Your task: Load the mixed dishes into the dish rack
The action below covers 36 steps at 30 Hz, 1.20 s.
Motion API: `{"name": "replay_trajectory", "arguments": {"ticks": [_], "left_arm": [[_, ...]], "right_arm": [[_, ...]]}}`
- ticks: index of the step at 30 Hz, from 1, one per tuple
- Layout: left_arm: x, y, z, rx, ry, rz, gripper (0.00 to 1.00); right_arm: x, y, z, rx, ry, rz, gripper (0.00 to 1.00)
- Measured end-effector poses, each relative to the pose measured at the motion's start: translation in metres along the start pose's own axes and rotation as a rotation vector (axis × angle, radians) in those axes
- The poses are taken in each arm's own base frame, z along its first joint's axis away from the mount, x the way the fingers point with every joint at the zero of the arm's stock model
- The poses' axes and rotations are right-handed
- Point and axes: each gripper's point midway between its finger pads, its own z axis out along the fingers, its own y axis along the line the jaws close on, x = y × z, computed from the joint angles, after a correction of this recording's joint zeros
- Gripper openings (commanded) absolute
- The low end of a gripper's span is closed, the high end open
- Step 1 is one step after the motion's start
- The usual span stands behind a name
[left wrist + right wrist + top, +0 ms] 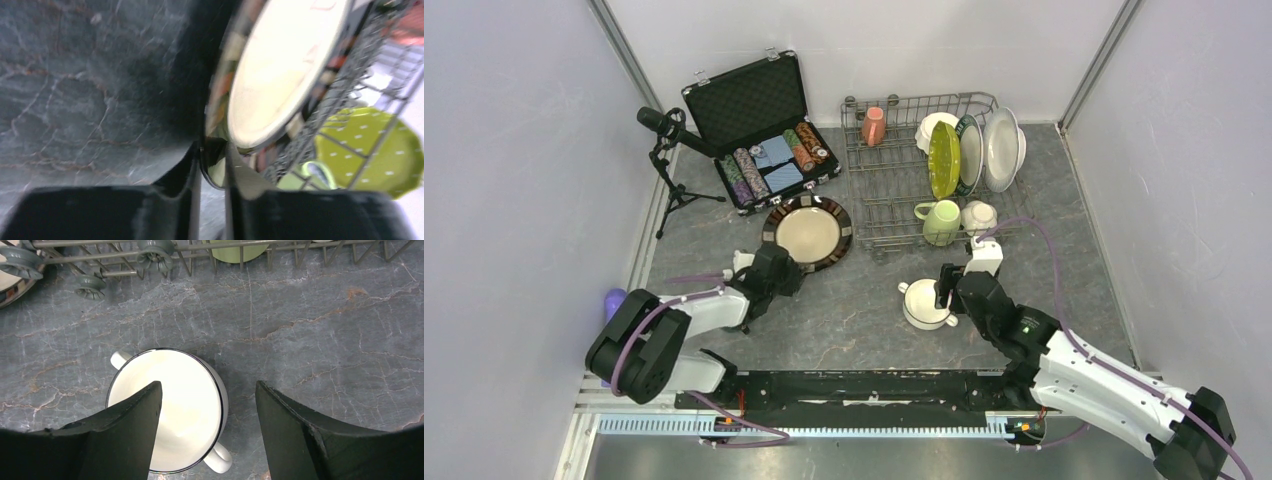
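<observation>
Near side of the grey wire dish rack (887,180).
Left gripper (212,155) clamps brown-rimmed ceramic plate (280,75); right gripper (209,385) gapes above white two-handled cup (175,375).

Left wrist view blurred throughout: plate (280,70) rim pattern unreadable, upper edge cut off. Right wrist view: rack (155,251) cropped at top edge; right gripper (207,385) hides part of the cup (185,390).

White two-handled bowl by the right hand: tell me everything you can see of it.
The white two-handled bowl looks like glazed ceramic: round, thin dark rim line, two loop handles on opposite sides. It stands upright and empty on the grey marbled table, outside the grey wire dish rack. The open right hand hovers above it, neither finger inside.
</observation>
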Motion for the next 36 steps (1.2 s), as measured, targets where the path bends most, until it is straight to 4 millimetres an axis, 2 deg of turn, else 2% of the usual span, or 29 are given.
{"name": "replay_trajectory", "arguments": {"ticks": [1,5,6,14,17,20,24,28,31,36], "left_arm": [[-0.002,-0.001,0.0,0.013,-0.01,-0.014,0.02],[-0.015,-0.03,-0.014,0.161,-0.068,-0.06,0.02],[-0.018,-0.031,-0.017,0.169,-0.079,-0.053,0.02],[-0.044,-0.014,-0.056,0.105,-0.191,0.03,0.02],[-0.059,-0.009,-0.074,0.077,-0.251,0.097,0.02],[-0.07,-0.012,-0.091,0.066,-0.3,0.187,0.02],[-0.081,-0.027,-0.115,0.085,-0.338,0.315,0.02],[-0.086,-0.049,-0.142,0.173,-0.36,0.407,0.02],[-0.089,-0.069,-0.161,0.229,-0.371,0.453,0.02],[-0.086,-0.089,-0.179,0.299,-0.363,0.506,0.02]], "right_arm": [[-0.001,0.0,0.0,-0.001,-0.002,0.001,0.74],[-0.005,0.002,-0.001,-0.004,-0.008,0.004,0.74],[-0.005,0.002,-0.001,-0.004,-0.007,0.004,0.74],[-0.002,0.004,0.002,-0.005,0.008,-0.004,0.73],[-0.006,0.012,0.002,-0.032,0.008,-0.003,0.72],[-0.013,0.026,0.003,-0.083,0.011,-0.014,0.73],[-0.034,0.052,0.001,-0.16,0.011,-0.047,0.73],[-0.076,0.086,-0.006,-0.254,-0.031,-0.063,0.73],[-0.101,0.104,-0.012,-0.309,-0.068,-0.062,0.74],[-0.113,0.124,-0.013,-0.375,-0.066,-0.055,0.75]]}}
